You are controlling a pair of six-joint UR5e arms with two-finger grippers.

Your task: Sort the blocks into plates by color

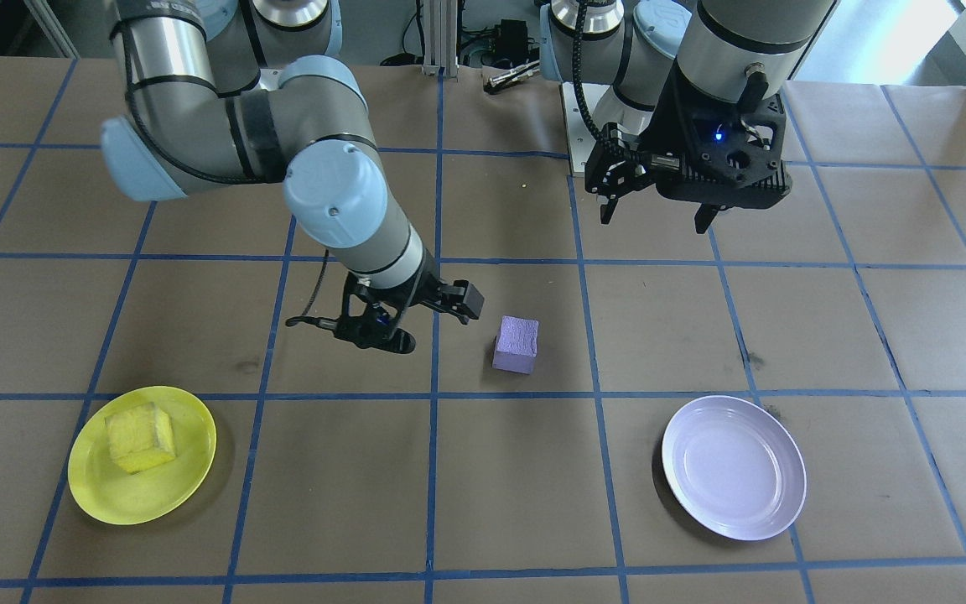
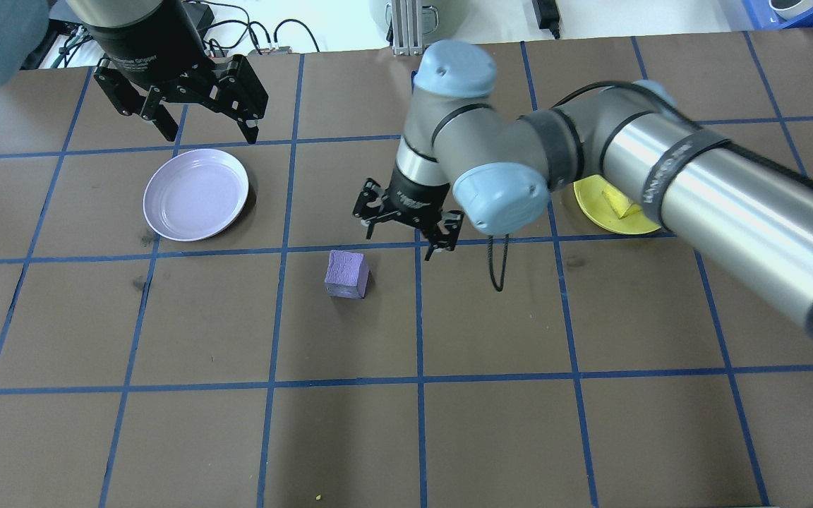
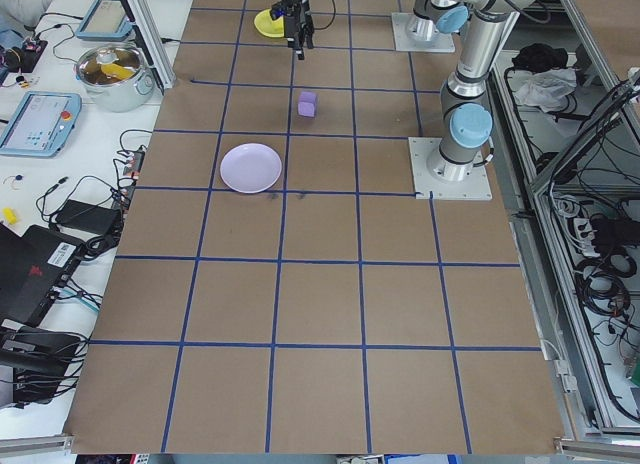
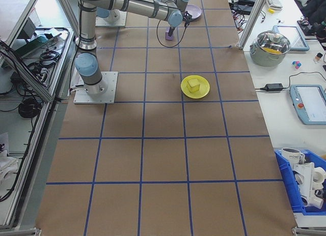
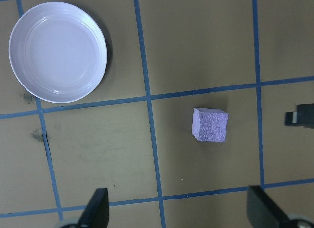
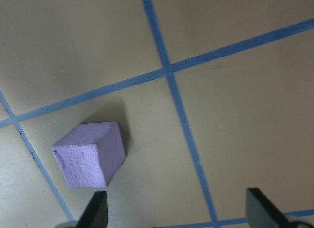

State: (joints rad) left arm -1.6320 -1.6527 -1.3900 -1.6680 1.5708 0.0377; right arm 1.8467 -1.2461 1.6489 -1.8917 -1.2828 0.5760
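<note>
The table [image 2: 350, 437] is covered with brown paper and divided into squares by blue tape lines [image 2: 420, 381]. The purple block [image 2: 347, 274] stands alone on the paper near the middle, flat on one face. It is a cube, so it has no long axis; its sides are turned a little against the tape lines. It does not touch any line, and bare paper lies all around it.

The right gripper [image 2: 406, 231] hangs above the table just beside the block, not touching it, with the jaws spread wide and nothing between them. In the right wrist view the block [image 6: 90, 160] is low and to the left, outside the gap between the fingers [image 6: 96, 211].

The left gripper [image 2: 202, 121] is raised near the far edge of the lavender plate [image 2: 196, 193], also wide apart and holding nothing. This plate has nothing in it and lies well apart from the block.

The yellow block [image 1: 140, 436] lies in the yellow plate [image 1: 173, 495], slightly off its centre, on the robot's right side of the table.
</note>
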